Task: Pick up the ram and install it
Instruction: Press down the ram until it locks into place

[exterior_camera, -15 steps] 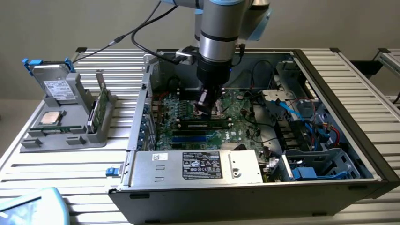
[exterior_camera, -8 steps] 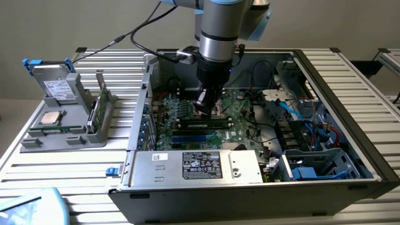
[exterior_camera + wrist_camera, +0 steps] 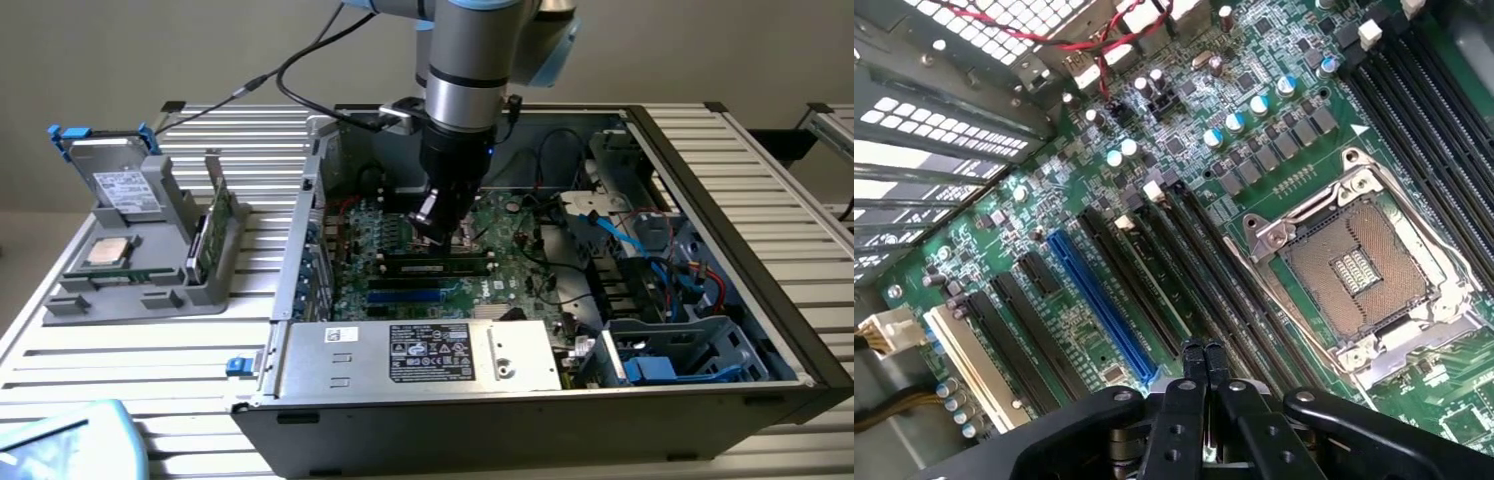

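Observation:
My gripper hangs inside the open computer case, low over the green motherboard. In the wrist view the gripper is shut, its two black fingertips pressed together with nothing between them, right above the row of long black slots. In the exterior view a narrow green stick with dark chips, the ram by its look, sits along those slots just in front of the gripper. Whether the fingertips touch it I cannot tell.
Beside the slots lies the empty processor socket, with a blue slot on their other side. A silver power supply fills the case front. At the exterior view's left, a grey stand holds a labelled drive, a silver chip and a thin green board.

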Robot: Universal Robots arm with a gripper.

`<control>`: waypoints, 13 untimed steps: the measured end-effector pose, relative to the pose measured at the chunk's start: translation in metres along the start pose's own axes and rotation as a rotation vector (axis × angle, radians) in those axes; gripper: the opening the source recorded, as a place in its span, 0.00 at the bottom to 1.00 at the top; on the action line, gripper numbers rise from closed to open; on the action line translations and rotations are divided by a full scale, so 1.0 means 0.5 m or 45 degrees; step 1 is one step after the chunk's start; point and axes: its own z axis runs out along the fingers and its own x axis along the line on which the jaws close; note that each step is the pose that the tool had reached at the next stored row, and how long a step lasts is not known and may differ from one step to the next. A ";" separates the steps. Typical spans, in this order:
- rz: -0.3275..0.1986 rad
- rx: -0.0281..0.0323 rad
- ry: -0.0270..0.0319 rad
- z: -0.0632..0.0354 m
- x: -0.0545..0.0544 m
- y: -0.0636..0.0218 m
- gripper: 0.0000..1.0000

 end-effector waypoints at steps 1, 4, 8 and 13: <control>0.013 -0.0009 0.0000 0.000 0.000 0.000 0.10; 0.054 -0.0035 0.0003 0.000 0.000 0.000 0.10; 0.104 -0.0054 0.0008 0.000 0.000 0.000 0.10; 0.156 0.0148 -0.0162 0.000 0.000 0.000 0.10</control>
